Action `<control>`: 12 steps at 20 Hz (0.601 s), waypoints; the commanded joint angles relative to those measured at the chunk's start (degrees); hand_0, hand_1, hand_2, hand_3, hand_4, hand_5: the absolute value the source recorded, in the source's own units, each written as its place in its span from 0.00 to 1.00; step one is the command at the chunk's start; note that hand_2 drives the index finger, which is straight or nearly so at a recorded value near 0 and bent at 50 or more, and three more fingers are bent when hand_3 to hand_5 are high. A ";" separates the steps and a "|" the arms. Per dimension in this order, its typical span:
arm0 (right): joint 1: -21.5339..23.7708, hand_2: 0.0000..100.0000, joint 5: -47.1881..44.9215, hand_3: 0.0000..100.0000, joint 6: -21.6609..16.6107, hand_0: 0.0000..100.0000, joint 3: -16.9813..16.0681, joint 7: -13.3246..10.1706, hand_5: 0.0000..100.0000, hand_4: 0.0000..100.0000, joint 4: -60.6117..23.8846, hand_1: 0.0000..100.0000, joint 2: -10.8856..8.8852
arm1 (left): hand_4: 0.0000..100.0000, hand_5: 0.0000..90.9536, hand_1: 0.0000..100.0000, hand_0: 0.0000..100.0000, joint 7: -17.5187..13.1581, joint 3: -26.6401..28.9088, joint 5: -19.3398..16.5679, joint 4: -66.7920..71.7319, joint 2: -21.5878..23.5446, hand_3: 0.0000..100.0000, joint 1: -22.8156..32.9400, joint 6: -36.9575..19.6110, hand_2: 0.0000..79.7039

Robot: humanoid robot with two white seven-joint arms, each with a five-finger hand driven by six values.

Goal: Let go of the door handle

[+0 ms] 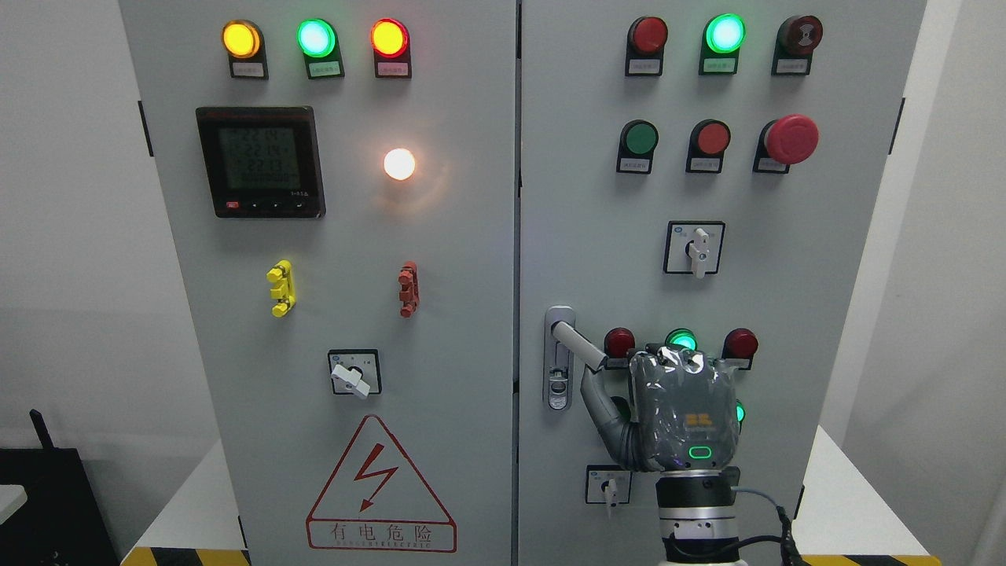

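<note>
1. cabinet (440,330), grey, with two doors, fills the middle of the head view; it stands on a white tabletop (192,503) edged with yellow and black stripes.
2. left door (330,259) carries three lit lamps along the top, amber, green and amber-red, a dark digital meter (260,161) below them, and a glowing white lamp (399,163) to the meter's right.
3. lower on that door sit a yellow clip (280,288), a red clip (408,289), a rotary switch (354,373) and a red-outlined lightning warning triangle (380,487).
4. door handle (578,344) is at the left edge of the right door, its silver lever swung out from its plate and pointing down to the right.
5. right hand (676,409), grey and wrapped in clear film, comes up from the bottom edge right of the middle, its back to the camera.
6. thumb (601,401) reaches up to the lever's tip and seems to touch it; the other fingers curl toward the door and are hidden behind the palm, so i cannot tell whether they grip anything.
7. right door (825,259) holds rows of red and green lamps and buttons, a red mushroom button (790,139) and a white selector switch (695,248).
8. plain white walls flank the cabinet.
</note>
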 commanded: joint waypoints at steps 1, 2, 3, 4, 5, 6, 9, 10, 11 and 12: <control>-0.13 0.94 0.00 1.00 -0.02 0.54 -0.23 0.01 0.98 0.99 0.00 0.05 0.00 | 0.00 0.00 0.39 0.12 -0.01 0.09 0.00 0.53 0.00 0.00 -0.18 0.00 0.00; -0.13 0.94 0.00 1.00 -0.02 0.54 -0.23 0.01 0.98 0.99 0.00 0.05 0.00 | 0.00 0.00 0.39 0.12 -0.01 0.09 0.00 0.53 0.00 0.00 -0.18 0.00 0.00; -0.13 0.94 0.00 1.00 -0.02 0.54 -0.23 0.01 0.98 0.99 0.00 0.05 0.00 | 0.00 0.00 0.39 0.12 -0.01 0.09 0.00 0.53 0.00 0.00 -0.18 0.00 0.00; -0.13 0.94 0.00 1.00 -0.02 0.54 -0.23 0.01 0.98 0.99 0.00 0.05 0.00 | 0.00 0.00 0.39 0.12 -0.01 0.09 0.00 0.53 0.00 0.00 -0.18 0.00 0.00; -0.13 0.94 0.00 1.00 -0.02 0.54 -0.23 0.01 0.98 0.99 0.00 0.05 0.00 | 0.00 0.00 0.39 0.12 -0.01 0.09 0.00 0.53 0.00 0.00 -0.18 0.00 0.00; -0.13 0.94 0.00 1.00 -0.02 0.54 -0.23 0.01 0.98 0.99 0.00 0.05 0.00 | 0.00 0.00 0.39 0.12 -0.01 0.09 0.00 0.53 0.00 0.00 -0.18 0.00 0.00; -0.22 0.94 0.00 1.00 -0.02 0.54 -0.23 0.10 0.98 0.99 0.00 0.04 0.00 | 0.00 0.00 0.39 0.12 -0.01 0.09 0.00 0.53 0.00 0.00 -0.18 0.00 0.00; -0.22 0.94 0.00 1.00 -0.02 0.54 -0.23 0.10 0.98 0.99 0.00 0.04 0.00 | 0.00 0.00 0.39 0.12 -0.01 0.09 0.00 0.53 0.00 0.00 -0.18 0.00 0.00; -0.22 0.94 0.00 1.00 -0.02 0.54 -0.23 0.10 0.98 0.99 0.00 0.04 0.00 | 0.00 0.00 0.39 0.12 -0.01 0.09 0.00 0.53 0.00 0.00 -0.18 0.00 0.00; -0.22 0.94 0.00 1.00 -0.02 0.54 -0.23 0.28 0.98 0.99 0.00 0.04 0.00 | 0.00 0.00 0.39 0.12 -0.01 0.09 0.00 0.53 0.00 0.00 -0.18 0.00 0.00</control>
